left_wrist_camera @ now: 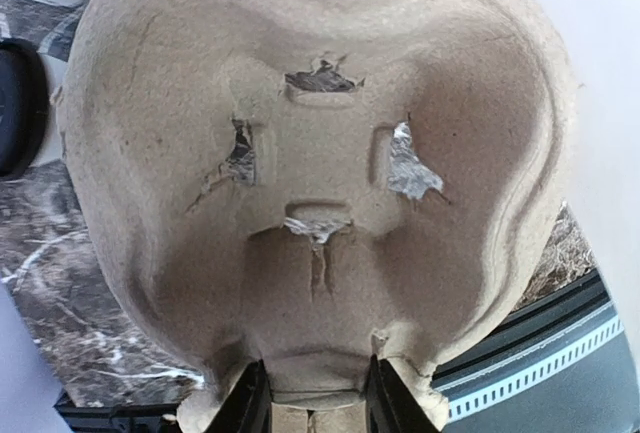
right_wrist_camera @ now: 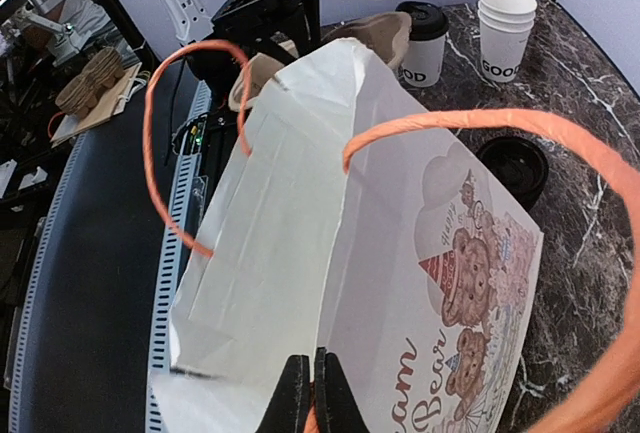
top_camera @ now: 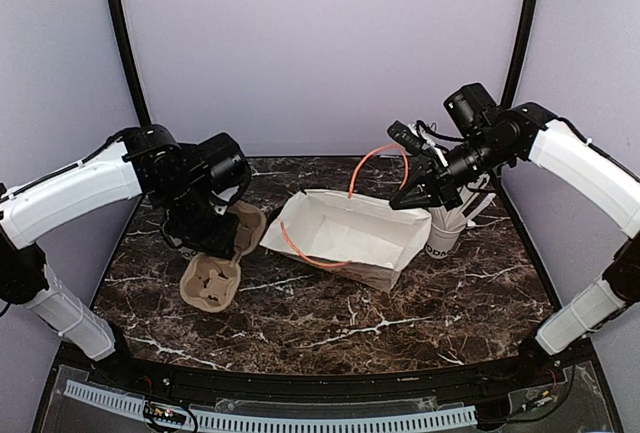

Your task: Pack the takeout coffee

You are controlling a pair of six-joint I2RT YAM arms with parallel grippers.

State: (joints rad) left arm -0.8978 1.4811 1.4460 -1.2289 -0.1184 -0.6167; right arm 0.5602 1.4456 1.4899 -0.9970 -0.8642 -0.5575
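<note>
the paper bag (right_wrist_camera: 300, 253), pinched at its rim by the closed right pincer (right_wrist_camera: 310, 393), lies tipped with its mouth open leftward. the left pincer (left_wrist_camera: 315, 398) clamps an empty pulp cup carrier (left_wrist_camera: 320, 203). the takeout coffee (right_wrist_camera: 424, 48) stands lidded on the tabletop (right_wrist_camera: 580, 103) at the far left, beyond the bag and unpacked, so i judge nearly all the task is left.

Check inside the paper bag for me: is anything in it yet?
Inside the paper bag only bare, creased white walls show; no cup is visible there. The takeout coffee stands outside, on the table. The bag's very bottom is not clearly in view.
</note>
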